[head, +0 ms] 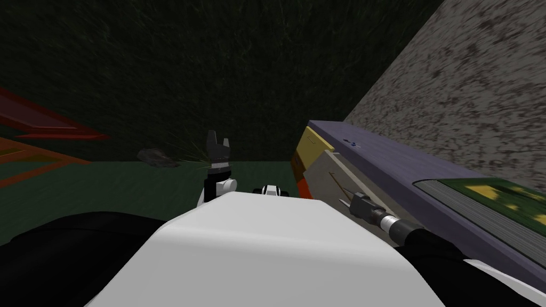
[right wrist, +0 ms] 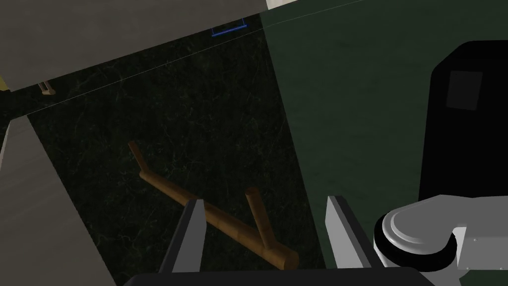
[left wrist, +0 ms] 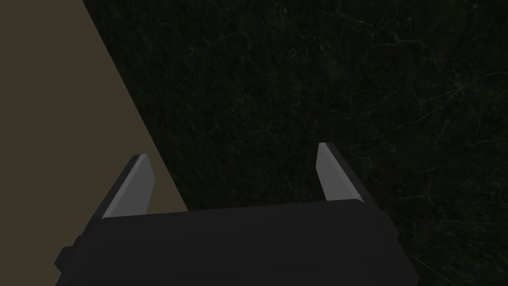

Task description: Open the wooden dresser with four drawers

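Note:
The dresser (head: 384, 160) stands at my right against a speckled wall, with a purple top and a grey drawer front (head: 326, 173) facing me. My right gripper (head: 345, 197) is open, close in front of that grey front. In the right wrist view a brown bar handle (right wrist: 218, 221) on two short posts runs behind one finger (right wrist: 191, 243), and its end lies between the open fingers of that gripper (right wrist: 268, 241). A grey panel (right wrist: 30, 198) lies beside it. My left gripper (head: 217, 152) is raised in front of the dark wall, and the left gripper (left wrist: 233, 174) is open and empty.
A thick book with a green cover (head: 480, 205) lies on the dresser top. Yellow (head: 312, 144) and orange (head: 303, 186) parts show at the dresser's far end. A small dark lump (head: 157, 157) sits on the green floor, and a red frame (head: 42, 125) is at far left.

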Robot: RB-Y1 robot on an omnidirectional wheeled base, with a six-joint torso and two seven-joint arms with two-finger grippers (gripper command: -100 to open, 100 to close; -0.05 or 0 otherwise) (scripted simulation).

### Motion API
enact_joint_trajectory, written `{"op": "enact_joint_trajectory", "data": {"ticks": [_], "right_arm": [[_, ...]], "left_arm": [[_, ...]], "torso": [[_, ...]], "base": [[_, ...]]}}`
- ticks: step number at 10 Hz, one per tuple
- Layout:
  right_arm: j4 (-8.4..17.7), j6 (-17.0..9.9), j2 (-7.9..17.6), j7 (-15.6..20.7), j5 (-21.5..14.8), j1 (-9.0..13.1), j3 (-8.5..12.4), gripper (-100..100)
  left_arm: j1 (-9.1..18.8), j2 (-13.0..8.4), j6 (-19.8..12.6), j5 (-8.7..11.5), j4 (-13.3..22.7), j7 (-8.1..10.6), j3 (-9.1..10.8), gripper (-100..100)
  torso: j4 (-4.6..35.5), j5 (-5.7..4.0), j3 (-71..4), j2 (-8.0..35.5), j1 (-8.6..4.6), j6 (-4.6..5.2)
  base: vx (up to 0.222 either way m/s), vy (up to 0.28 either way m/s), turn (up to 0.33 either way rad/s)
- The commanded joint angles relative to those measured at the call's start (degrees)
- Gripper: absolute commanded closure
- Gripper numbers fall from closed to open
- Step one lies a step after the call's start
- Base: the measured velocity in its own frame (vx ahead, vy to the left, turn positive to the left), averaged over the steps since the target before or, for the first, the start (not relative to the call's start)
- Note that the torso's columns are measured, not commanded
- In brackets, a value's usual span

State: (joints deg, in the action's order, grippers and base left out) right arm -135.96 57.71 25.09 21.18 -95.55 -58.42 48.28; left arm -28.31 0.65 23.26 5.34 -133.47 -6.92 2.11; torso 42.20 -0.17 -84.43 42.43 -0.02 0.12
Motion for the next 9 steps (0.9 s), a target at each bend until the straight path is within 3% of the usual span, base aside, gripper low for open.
{"op": "enact_joint_trajectory", "data": {"ticks": [1, 5, 6, 9], "right_arm": [[-0.51, 0.08, -0.23, -0.11, -0.08, -0.28, -0.29, 100], [-1.32, -0.23, -0.44, 0.02, 0.10, -0.50, -0.31, 100], [-3.21, 0.64, 0.28, -1.95, 1.31, -0.99, 1.78, -100], [-5.97, 1.91, 1.42, -4.89, 3.10, -1.76, 5.10, -100]], "left_arm": [[0.00, -0.01, 0.00, 0.00, 0.00, 0.00, 0.01, 0], [0.00, 0.00, 0.00, 0.00, 0.00, 0.00, 0.00, 0], [0.00, -0.01, 0.00, 0.00, 0.00, 0.00, 0.01, 0], [-0.01, -0.03, 0.00, 0.00, 0.00, 0.00, 0.03, 0]], "torso": [[0.05, 0.01, -0.07, -0.02, -0.46, -0.02], [0.01, -0.07, 0.08, 0.10, -0.21, 0.16], [0.08, -0.01, -0.03, 0.05, -0.60, 0.06], [0.08, 0.13, -0.16, -0.16, -0.14, -0.11]], "base": [[-0.013, 0.133, -0.007], [-0.026, 0.200, -0.012], [0.012, 0.025, -0.039], [0.011, -0.021, -0.039]]}}
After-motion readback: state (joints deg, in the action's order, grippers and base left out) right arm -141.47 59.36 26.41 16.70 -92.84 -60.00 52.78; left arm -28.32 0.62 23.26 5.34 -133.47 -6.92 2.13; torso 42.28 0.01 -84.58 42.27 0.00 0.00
